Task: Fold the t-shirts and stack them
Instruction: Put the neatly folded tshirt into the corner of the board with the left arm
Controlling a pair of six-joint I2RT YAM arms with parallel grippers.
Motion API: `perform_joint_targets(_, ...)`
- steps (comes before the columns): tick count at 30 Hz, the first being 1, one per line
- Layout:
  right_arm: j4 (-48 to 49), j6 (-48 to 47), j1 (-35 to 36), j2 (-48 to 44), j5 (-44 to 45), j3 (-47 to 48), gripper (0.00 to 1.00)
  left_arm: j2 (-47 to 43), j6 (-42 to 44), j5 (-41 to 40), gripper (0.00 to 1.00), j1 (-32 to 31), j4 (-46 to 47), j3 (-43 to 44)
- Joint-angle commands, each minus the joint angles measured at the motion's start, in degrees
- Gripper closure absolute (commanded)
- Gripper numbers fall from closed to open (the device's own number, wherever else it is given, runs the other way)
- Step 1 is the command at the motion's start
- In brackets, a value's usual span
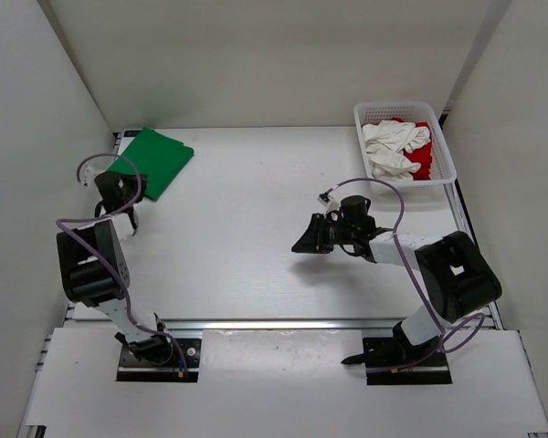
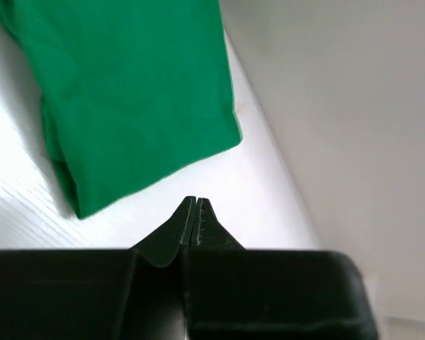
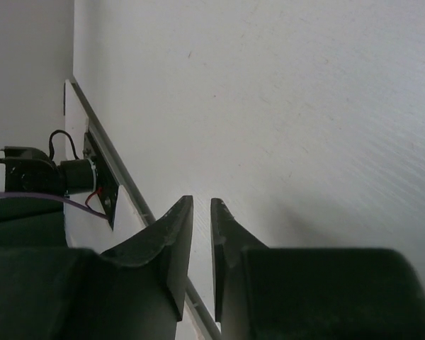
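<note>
The job is looking about a third done. The green t-shirt (image 1: 153, 157) is lying folded into a flat rectangle at the far left corner of the table (image 1: 247, 192), and it is likely serving as the bottom of the stack. The white t-shirt (image 1: 393, 146) and the red t-shirt (image 1: 423, 166) are sitting crumpled in the basket (image 1: 447, 151) at the far right corner. The white one is lying on top and is covering most of the red one, so how the red one is bunched is hard to tell. Both are waiting to be pulled out, folded and laid on the green one.

The left gripper (image 2: 196, 204) is hanging just beside the near edge of the green t-shirt with its jaws pressed together on nothing. The right gripper (image 3: 200, 205) is hovering over bare table near the middle, well apart from the basket, its jaws standing a narrow gap apart and empty.

Nothing is lying between the right gripper and the basket. The basket's mesh walls are calling for a reach from above, and the white t-shirt is probably having to come out first.
</note>
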Motion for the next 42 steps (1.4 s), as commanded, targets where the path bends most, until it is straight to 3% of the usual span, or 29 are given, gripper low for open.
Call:
perform_joint_targets(1,1.75,-1.18,0.65,-1.25,-0.56,1.39,0.87,-3.34,12.76,-14.84,0.98,-8.91,-13.84,4.67)
perform_joint_targets(2,1.58,-1.53,1.00,-0.99,-0.30,1.65,1.00,-2.73,15.33,-16.63,1.00,-12.07,-16.74,5.65)
perform_joint_targets(4,1.13,-2.06,0.73,-1.42,0.57,1.48,1.00,2.78,16.05,-16.30,1.00,-13.85,-20.44,10.48)
perform_joint_targets(7,0.87,-2.15,0.82,-1.33,0.40,1.30,1.00,14.28,13.95,-6.13,1.00,-14.31,-29.93,25.74)
perform_joint_targets(10,1.39,-2.15,0.21,-1.34,0.06,1.57,1.00,23.09,13.41,-0.66,1.00,-13.60,-37.23,35.07)
perform_joint_targets(27,1.31,-1.18,-2.34,1.83,-0.39,2.88,1.00,44.03,12.71,-0.65,0.92,-9.74,-52.35,72.08)
perform_joint_targets(31,0.08,-1.44,-2.43,1.30,0.14,3.24,1.00,43.69,12.36,-2.23,0.90,-8.42,-52.71,75.27)
perform_joint_targets(37,-1.59,-1.80,-2.61,-3.09,2.16,2.45,0.99,40.53,11.57,0.22,0.87,-7.01,-49.73,71.85)
perform_joint_targets(39,-1.94,-1.44,-2.87,-4.32,2.60,3.41,0.93,37.73,12.88,1.80,0.85,-8.67,-45.62,67.91)
perform_joint_targets(42,-3.69,-1.52,-2.87,-4.94,4.61,6.74,0.75,31.14,13.42,1.11,0.82,-12.01,-42.09,62.55)
